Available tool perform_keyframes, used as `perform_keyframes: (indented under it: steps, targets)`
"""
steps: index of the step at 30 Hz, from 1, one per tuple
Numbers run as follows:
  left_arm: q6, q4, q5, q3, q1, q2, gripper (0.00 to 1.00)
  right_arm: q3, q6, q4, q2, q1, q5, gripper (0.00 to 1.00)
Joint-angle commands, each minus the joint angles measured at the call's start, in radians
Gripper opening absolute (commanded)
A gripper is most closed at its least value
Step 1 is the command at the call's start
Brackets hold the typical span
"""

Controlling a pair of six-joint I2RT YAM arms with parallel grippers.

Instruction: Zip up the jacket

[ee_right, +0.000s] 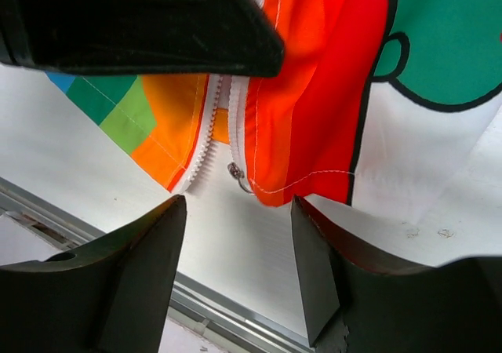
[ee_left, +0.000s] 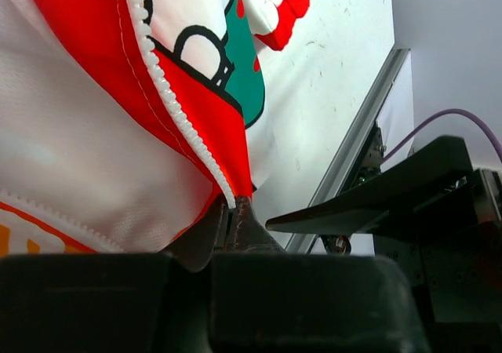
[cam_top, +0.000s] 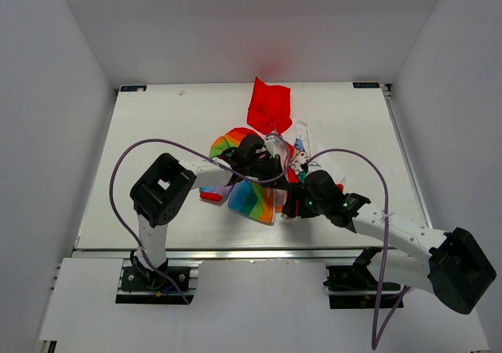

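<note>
In the top view we see the jacket [cam_top: 255, 200] bunched at mid-frame on the worktop [cam_top: 157, 133], red hood [cam_top: 269, 108] toward the top edge. In the left wrist view our left gripper [ee_left: 233, 226] is pinched tight on the jacket's red zipper edge [ee_left: 179, 116] at lower centre. In the right wrist view our right gripper [ee_right: 239, 263] gapes empty just below the zipper pull [ee_right: 235, 172].

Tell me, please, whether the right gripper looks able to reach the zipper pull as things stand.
Probably yes. The right gripper is open, and the zipper pull hangs free at the lower edge of the jacket, straight ahead of the gap between its fingers, with nothing in between.
</note>
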Motion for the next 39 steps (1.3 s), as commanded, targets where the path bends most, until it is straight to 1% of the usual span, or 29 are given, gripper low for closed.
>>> perform_keyframes:
  steps: [1, 12, 18, 20, 31, 36, 39]
  targets:
    - [-0.013, 0.057, 0.039, -0.021, -0.006, -0.080, 0.00, 0.009, 0.012, 0.029, -0.013, -0.003, 0.030, 0.62]
    - [-0.026, 0.091, 0.066, -0.042, -0.014, -0.089, 0.00, 0.011, -0.001, 0.037, 0.090, -0.004, 0.074, 0.61]
    - [-0.028, 0.100, 0.068, -0.052, -0.014, -0.100, 0.00, -0.006, 0.011, 0.092, 0.097, -0.004, 0.102, 0.58]
    - [-0.029, 0.103, 0.069, -0.055, -0.014, -0.106, 0.00, -0.006, 0.013, 0.098, 0.106, -0.004, 0.114, 0.55]
    - [-0.042, 0.120, 0.068, -0.059, -0.019, -0.112, 0.00, -0.004, 0.002, 0.118, 0.168, -0.004, 0.079, 0.53]
    - [-0.046, 0.117, 0.053, -0.064, -0.023, -0.112, 0.00, -0.012, 0.039, 0.130, 0.182, -0.004, 0.099, 0.53]
    - [-0.052, 0.120, 0.046, -0.075, -0.023, -0.111, 0.00, -0.017, 0.054, 0.152, 0.186, -0.004, 0.101, 0.43]
